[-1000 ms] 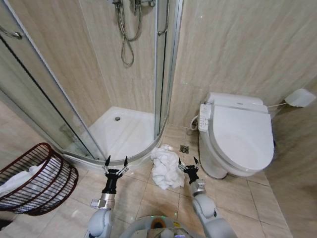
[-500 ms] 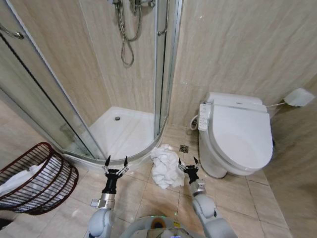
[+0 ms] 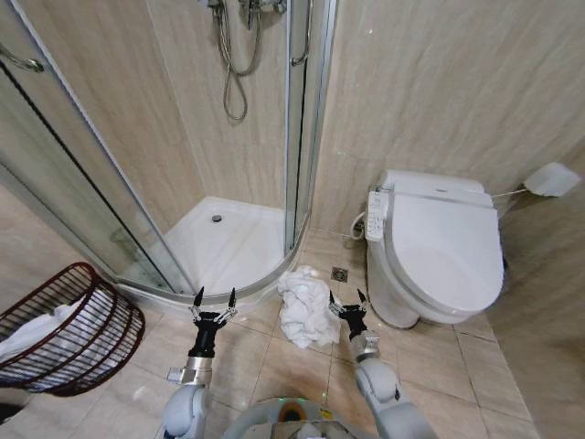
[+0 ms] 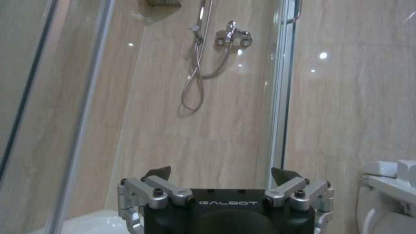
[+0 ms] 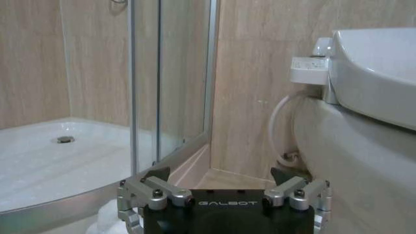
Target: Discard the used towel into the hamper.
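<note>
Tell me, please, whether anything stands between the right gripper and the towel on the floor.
Nothing visible does. The right gripper hangs open right beside the crumpled white towel, with only bare floor tile between them. The toilet stands on its far side, away from the towel.

Towel (image 3: 305, 308): white, crumpled, on beige tiled floor (image 3: 274, 366). Hamper (image 3: 69, 329): reddish-brown open-weave wire, white cloth seen inside. Toilet (image 3: 443, 251) and shower tray (image 3: 228, 242): white. Walls (image 3: 439, 82): beige, faintly veined. Left gripper (image 3: 214, 298) and right gripper (image 3: 347, 299): black bodies, silver linkages.
</note>
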